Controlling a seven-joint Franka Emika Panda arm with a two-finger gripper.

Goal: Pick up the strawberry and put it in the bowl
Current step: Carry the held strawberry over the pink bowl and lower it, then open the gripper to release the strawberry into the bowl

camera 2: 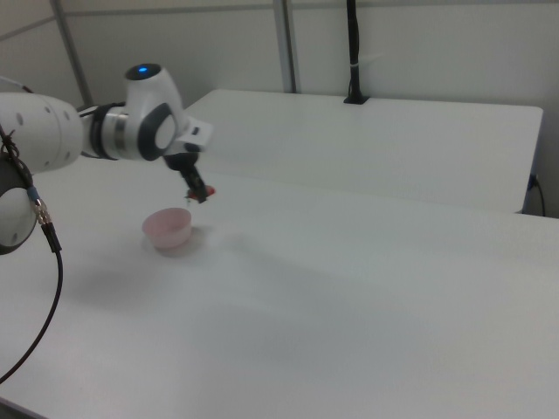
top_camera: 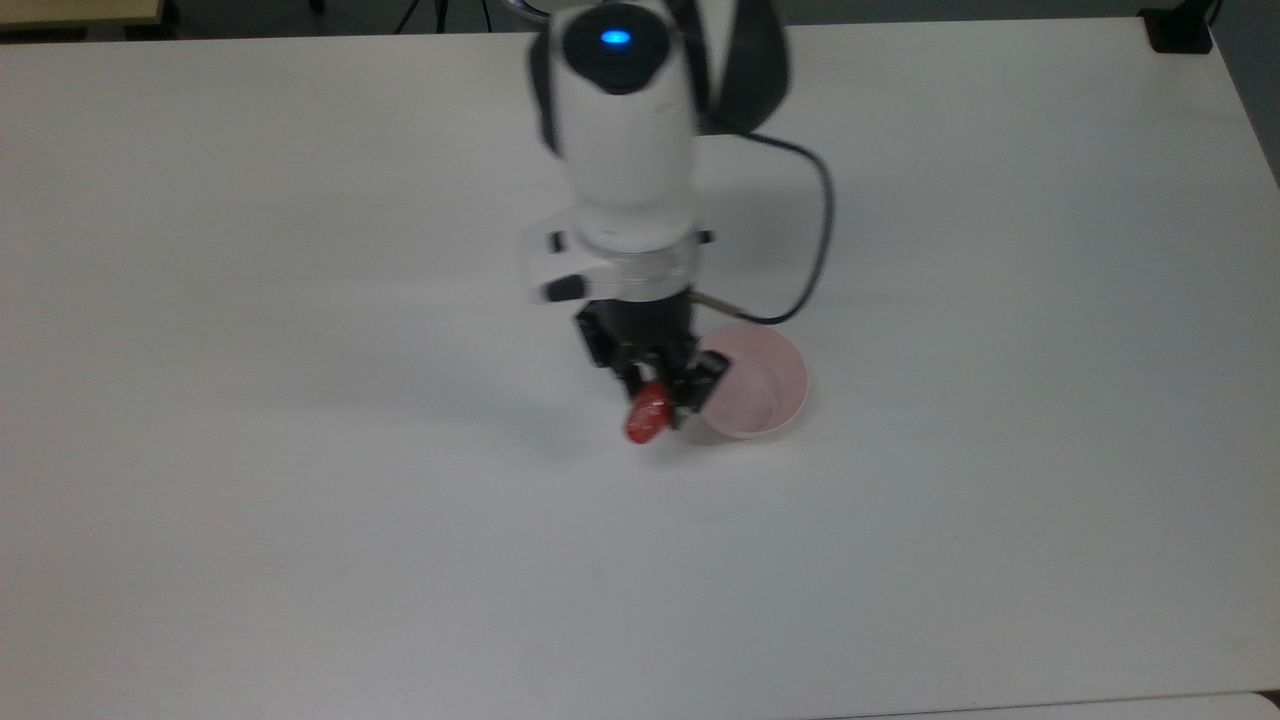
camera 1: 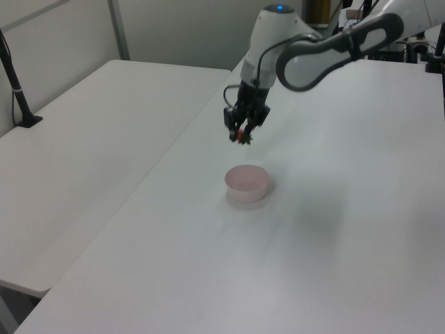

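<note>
Gripper (top_camera: pixel 655 398) clamped on the strawberry (top_camera: pixel 647 415), carried clear of the white table (top_camera: pixel 300 550). The pale pink bowl (top_camera: pixel 770 385) lies just beside and below the gripper, toward the top view's right. An early release would likely drop the fruit onto the rim or outside it.

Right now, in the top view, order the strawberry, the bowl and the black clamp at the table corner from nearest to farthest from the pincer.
1. The strawberry: held in the pincer, hanging from its tips.
2. The bowl: just to the top view's right of the pincer, on the table.
3. The black clamp: far off at the top view's upper right corner.
</note>
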